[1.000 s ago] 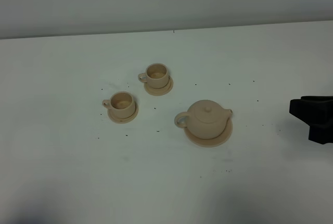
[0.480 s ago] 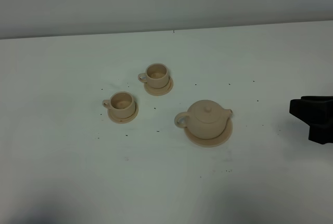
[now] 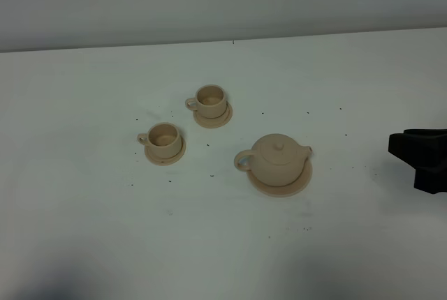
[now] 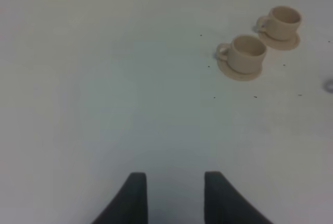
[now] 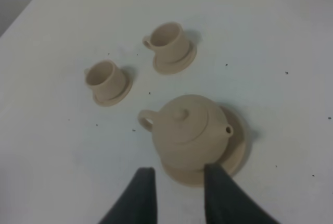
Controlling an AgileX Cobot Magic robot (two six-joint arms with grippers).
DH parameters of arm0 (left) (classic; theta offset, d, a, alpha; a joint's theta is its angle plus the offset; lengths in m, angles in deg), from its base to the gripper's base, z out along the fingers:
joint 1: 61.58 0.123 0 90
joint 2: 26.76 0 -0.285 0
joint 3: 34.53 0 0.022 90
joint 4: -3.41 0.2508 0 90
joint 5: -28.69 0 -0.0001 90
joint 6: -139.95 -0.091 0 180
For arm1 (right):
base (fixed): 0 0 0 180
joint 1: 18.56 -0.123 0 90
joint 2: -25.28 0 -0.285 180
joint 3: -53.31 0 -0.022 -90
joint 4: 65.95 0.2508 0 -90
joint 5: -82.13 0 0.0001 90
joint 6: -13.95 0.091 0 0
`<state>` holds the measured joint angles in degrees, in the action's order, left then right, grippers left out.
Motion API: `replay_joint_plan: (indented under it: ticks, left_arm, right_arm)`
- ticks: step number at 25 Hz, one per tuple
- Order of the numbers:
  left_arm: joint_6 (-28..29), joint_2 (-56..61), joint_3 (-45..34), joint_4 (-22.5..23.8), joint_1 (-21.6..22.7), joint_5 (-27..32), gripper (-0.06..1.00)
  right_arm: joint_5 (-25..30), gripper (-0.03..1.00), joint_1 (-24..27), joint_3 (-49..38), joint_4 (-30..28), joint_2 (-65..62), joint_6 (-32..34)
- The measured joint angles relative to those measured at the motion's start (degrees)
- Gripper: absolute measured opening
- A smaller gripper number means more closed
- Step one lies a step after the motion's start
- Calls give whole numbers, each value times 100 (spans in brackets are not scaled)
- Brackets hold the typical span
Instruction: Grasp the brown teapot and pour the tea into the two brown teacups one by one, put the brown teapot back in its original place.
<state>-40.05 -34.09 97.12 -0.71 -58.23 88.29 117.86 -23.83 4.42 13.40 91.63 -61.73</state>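
Teapot (image 3: 278,159) — squat, round, matte tan ceramic.

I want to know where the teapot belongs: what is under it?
A wide flat saucer, its rim showing in front of the teapot. Its middle is covered, so nothing more can be told.

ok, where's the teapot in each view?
Exterior high: teapot right of centre, on its wide saucer.
Left wrist: not clearly in it; only the two teacups show.
Right wrist: just beyond the right gripper, handle toward the teacups.
Shared landmark: the two teacups, in all three views.
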Motion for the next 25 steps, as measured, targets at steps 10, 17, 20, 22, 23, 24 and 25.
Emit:
replay_joint_plan:
  ticks: [10,17,20,22,23,24,25]
  left_arm:
    - [0,0,0,-33,0,-14,29]
    - [0,0,0,-33,0,-14,29]
    - [0,0,0,-33,0,-14,29]
    - [0,0,0,-9,0,-14,29]
    - [31,0,0,27,0,-14,28]
    - [56,0,0,53,0,-14,28]
    - [70,0,0,67,0,-14,26]
  right_arm:
    - [7,24,0,0,-12,0,2]
    - [7,24,0,0,-23,0,7]
    - [7,24,0,0,-23,0,7]
    - [7,24,0,0,-24,0,7]
    - [7,24,0,0,-24,0,7]
    - [7,24,0,0,-24,0,9]
    - [7,24,0,0,-24,0,19]
